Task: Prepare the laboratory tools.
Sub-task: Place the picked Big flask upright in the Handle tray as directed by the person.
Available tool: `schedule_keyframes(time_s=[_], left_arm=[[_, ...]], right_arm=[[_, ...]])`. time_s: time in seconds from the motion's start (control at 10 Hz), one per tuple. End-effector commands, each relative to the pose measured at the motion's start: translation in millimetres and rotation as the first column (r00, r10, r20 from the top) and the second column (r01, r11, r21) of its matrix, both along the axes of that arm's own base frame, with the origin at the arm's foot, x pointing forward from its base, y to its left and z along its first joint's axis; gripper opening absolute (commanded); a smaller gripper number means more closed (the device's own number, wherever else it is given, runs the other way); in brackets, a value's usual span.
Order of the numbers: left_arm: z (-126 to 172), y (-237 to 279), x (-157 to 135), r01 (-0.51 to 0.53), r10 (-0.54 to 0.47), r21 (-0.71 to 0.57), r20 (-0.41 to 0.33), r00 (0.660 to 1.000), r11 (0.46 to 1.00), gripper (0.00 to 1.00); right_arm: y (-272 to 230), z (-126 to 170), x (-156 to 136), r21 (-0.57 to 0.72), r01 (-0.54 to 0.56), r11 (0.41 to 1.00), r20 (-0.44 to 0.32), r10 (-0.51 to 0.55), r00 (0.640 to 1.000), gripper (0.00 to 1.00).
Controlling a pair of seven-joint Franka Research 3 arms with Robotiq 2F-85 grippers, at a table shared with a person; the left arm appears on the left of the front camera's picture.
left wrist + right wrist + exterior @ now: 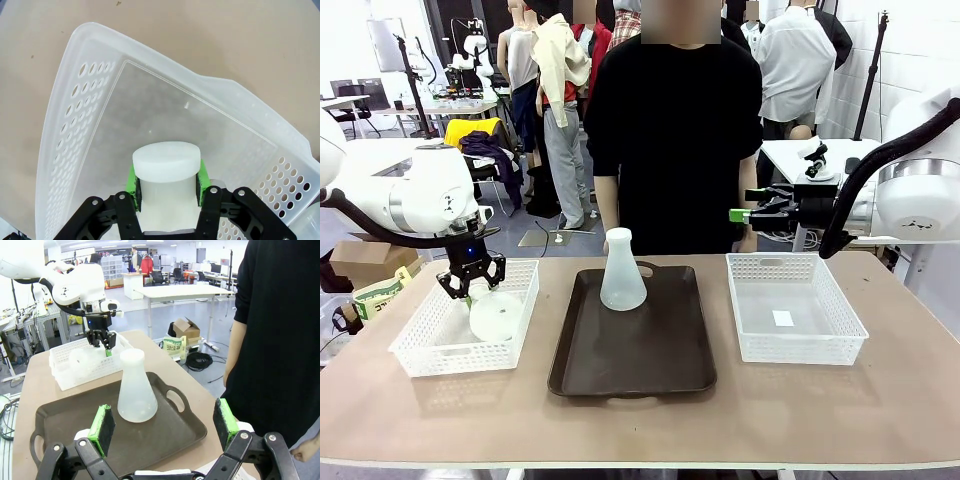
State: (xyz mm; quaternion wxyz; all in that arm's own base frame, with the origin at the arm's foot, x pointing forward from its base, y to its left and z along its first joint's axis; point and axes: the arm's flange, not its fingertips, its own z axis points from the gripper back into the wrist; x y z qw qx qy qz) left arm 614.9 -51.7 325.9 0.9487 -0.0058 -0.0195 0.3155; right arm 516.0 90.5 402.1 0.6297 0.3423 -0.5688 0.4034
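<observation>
- On my left wrist feed, the left gripper (167, 186) is clamped on the neck of a flask (166, 170); both green pads (131, 182) press flat against the white cylinder from either side.
- From the front, that held flask (496, 313) hangs tilted inside the left basket (420, 352), its wide base swung toward me and its neck up between the fingers. I cannot tell if the base touches the basket floor.
- It is translucent, whitish plastic with a flat round rim at the mouth; it looks empty.
- My right gripper (165, 427) stands wide open with nothing between its pads, which are well apart on the right wrist feed. In the front view it (740, 213) hovers behind the right basket (750, 345), close to the person's hand (748, 240) at the table's far edge.
- The second flask (621, 272) stands upright on the dark brown tray (665, 365), near the tray's far end and in the middle of the table.
- That flask (135, 388) is the same cloudy white plastic: wide flat base, narrow neck, free of both grippers.
- The person stands at the far side, right behind the tray.
</observation>
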Motion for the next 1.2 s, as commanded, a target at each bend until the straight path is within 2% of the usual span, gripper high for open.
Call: schedule_keyframes(time_s=[0.0, 0.5, 0.7, 1.1], left_arm=[[0.1, -0.5, -0.1, 0.006, -0.006, 0.003, 0.000, 1.000, 1.000, 0.00], [7.7, -3.5, -6.2, 0.029, -0.029, 0.002, -0.022, 0.999, 1.000, 0.00], [30.2, -9.0, -23.6, 0.066, -0.066, -0.001, -0.015, 0.998, 0.998, 0.00], [80.0, -11.0, -58.4, 0.145, -0.145, 0.008, 0.062, 0.988, 0.989, 0.00]], right_arm=[[1.2, 0.5, -0.4, -0.008, 0.009, 1.000, -0.006, -0.009, 1.000, 1.00], [1.2, 0.5, -0.4, -0.008, 0.009, 1.000, -0.006, -0.009, 1.000, 1.00], [1.2, 0.5, -0.4, -0.008, 0.009, 1.000, -0.006, -0.009, 1.000, 1.00], [1.2, 0.5, -0.4, -0.008, 0.009, 1.000, -0.006, -0.009, 1.000, 1.00]])
